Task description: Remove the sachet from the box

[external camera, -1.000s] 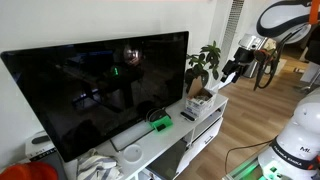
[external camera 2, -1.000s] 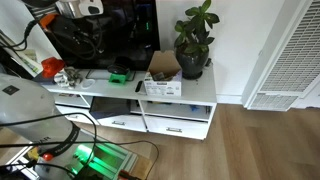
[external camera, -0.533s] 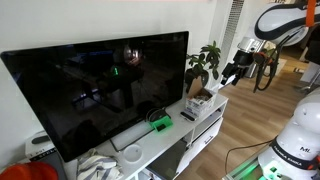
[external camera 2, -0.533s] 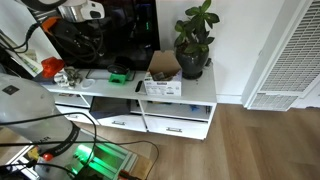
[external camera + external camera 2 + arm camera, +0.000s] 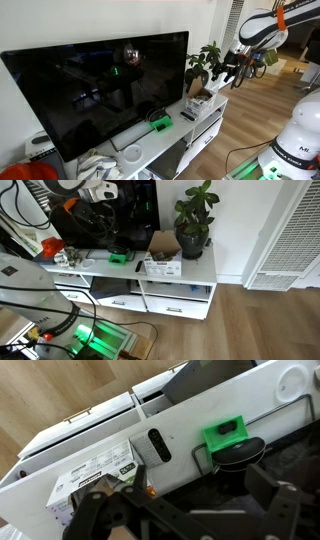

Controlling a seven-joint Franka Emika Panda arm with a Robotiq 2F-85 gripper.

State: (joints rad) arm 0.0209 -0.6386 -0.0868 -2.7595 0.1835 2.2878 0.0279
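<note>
**Fig.** The small white cardboard box (image 5: 163, 255) is sitting at one end of the low white television cabinet (image 5: 195, 272), just beside the potted green plant (image 5: 195, 220). The sachet is too small to make out. In an exterior view the black robot gripper (image 5: 228, 70) is hovering in the air above the box, apart from it. In the wrist view its fingers (image 5: 92, 520) are standing wide apart and gripping nothing. A black oval remote (image 5: 158, 445) and a bright green bin (image 5: 225, 435) are lying further along the cabinet.
</note>
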